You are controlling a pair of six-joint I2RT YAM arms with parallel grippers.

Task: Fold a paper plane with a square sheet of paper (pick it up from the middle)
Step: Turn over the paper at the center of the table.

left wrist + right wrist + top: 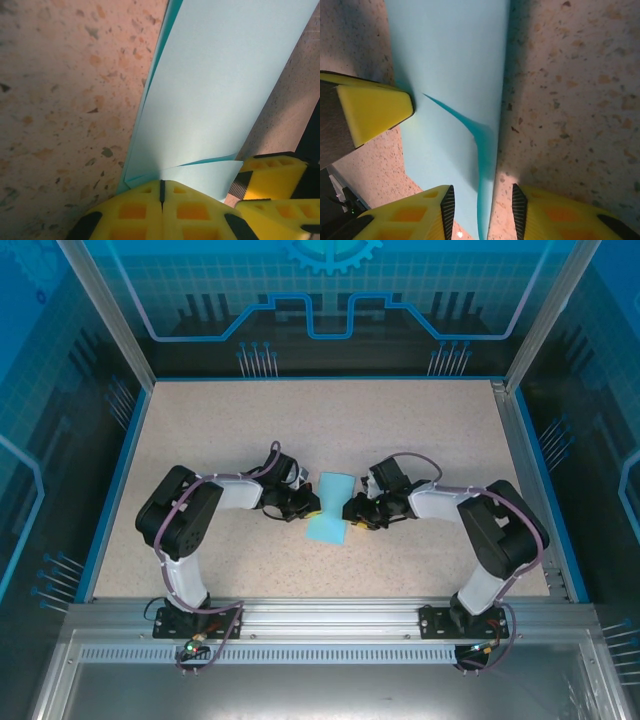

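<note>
Speckled table (pixel 400 430), square sheet of paper (pixel 330 508) between grippers.
Left gripper (pixel 161 187) pinches sheet's left edge; right gripper (pixel 482 200) jaws parted around its right edge.

Speckled beige table (pixel 330 420), blue-lit glass walls (pixel 420 300), aluminium front rail (pixel 330 617)

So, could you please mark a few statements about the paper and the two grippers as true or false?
1. The light blue folded paper sheet lies on the speckled beige table, between the two arms. True.
2. The left gripper's jaws stand wide open. False: they are shut on the paper's edge.
3. The right gripper's jaws stand apart, with the paper's edge running between them. True.
4. The paper is still a flat, unfolded square. False: it is folded into layers and pinched narrow at its middle.
</note>
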